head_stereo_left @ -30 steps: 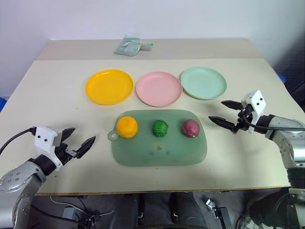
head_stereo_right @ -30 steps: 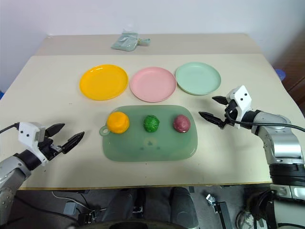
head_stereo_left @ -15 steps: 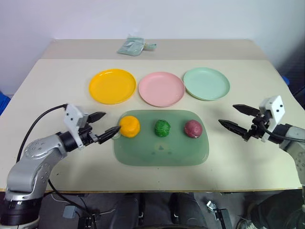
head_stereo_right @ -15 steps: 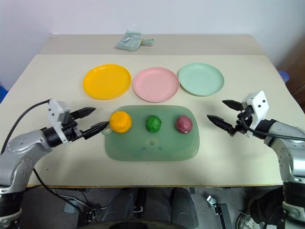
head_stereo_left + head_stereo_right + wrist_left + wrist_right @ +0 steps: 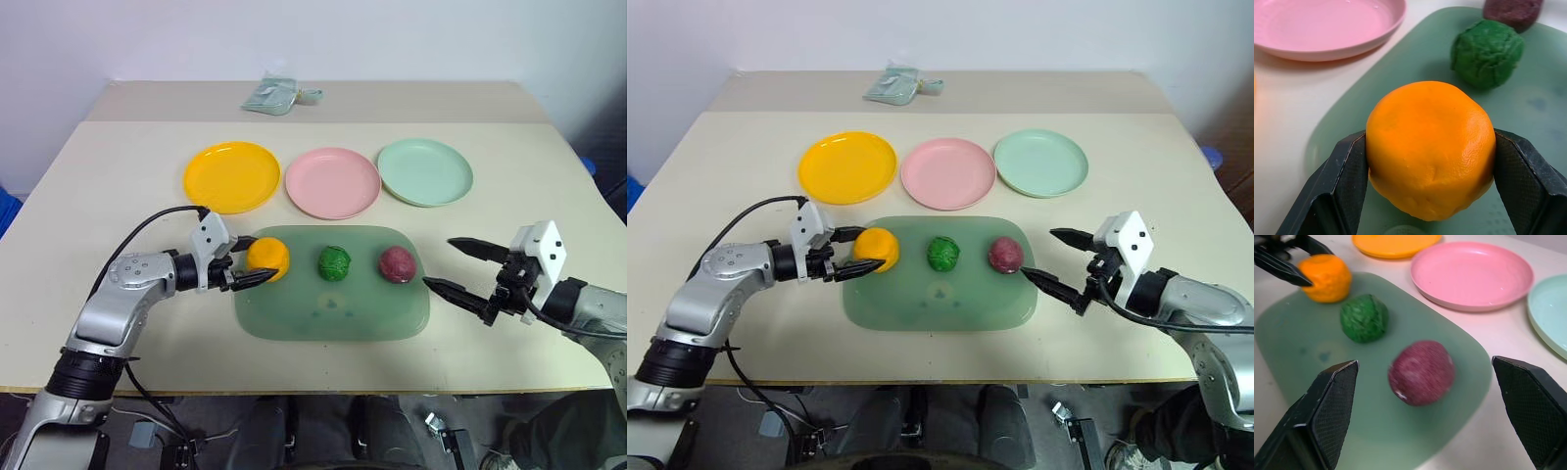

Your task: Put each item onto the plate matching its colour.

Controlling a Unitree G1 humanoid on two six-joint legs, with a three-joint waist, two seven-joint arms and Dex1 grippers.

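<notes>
The orange fruit (image 5: 266, 258) sits at the left end of the translucent green tray (image 5: 333, 315), and my left gripper (image 5: 258, 259) is shut on it, a black finger (image 5: 1342, 191) pressed against each side. The dark green fruit (image 5: 334, 262) lies mid-tray and the maroon fruit (image 5: 397, 263) at its right end. Behind the tray stand three plates: yellow-orange (image 5: 231, 176), pink (image 5: 332, 182) and mint green (image 5: 425, 171), each bare. My right gripper (image 5: 438, 262) hovers open just off the tray's right end, pointing at the maroon fruit (image 5: 1421, 373).
A crumpled pale green bag (image 5: 274, 95) lies at the back of the beige table (image 5: 118, 196). The left arm's black cable (image 5: 147, 227) loops over the table to the left of the tray.
My left gripper swung right from the table's front left to the orange fruit and closed on it. My right gripper, still open, drifted toward the tray's right end and the table's front.
</notes>
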